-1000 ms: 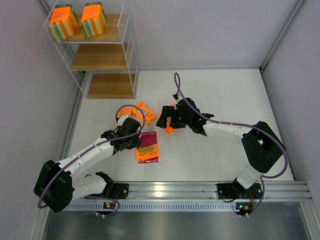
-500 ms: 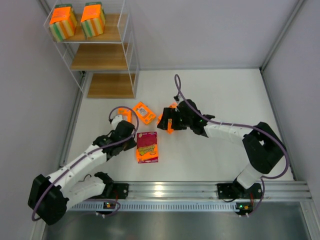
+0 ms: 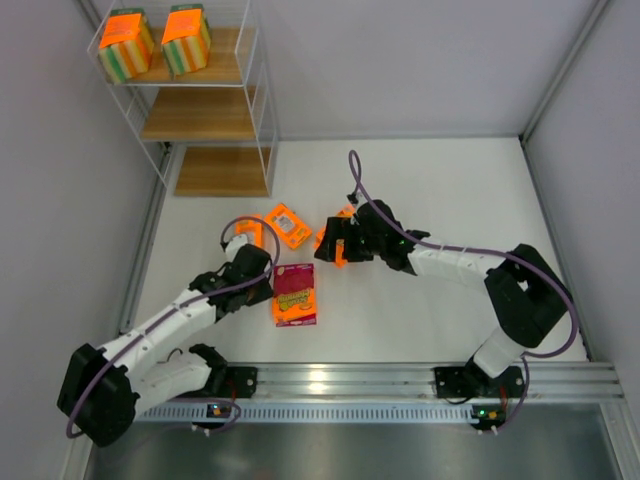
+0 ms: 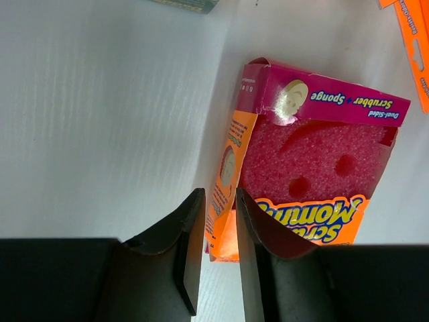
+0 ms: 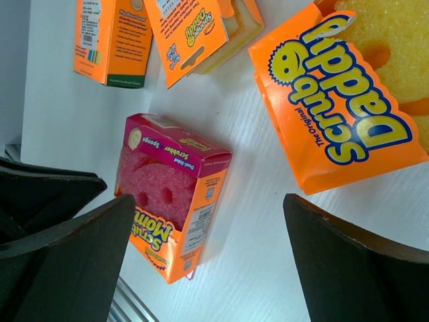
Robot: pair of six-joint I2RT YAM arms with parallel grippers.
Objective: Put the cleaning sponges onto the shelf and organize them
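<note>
The left gripper (image 4: 218, 228) has withdrawn toward lower left, narrowly parted beside the pink sponge pack (image 4: 315, 157); right gripper (image 5: 209, 201) wide, empty. Pickup step, apparently: next, straddle pack.

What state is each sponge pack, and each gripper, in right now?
pink sponge pack: flat on the table, face up, ungripped.
striped packs: upright, side by side on the shelf top board.
Scrub Daddy pack: lying on table, ungripped.
left gripper: jaws narrowly apart, holding nothing.
right gripper: wide open, holding nothing.
</note>
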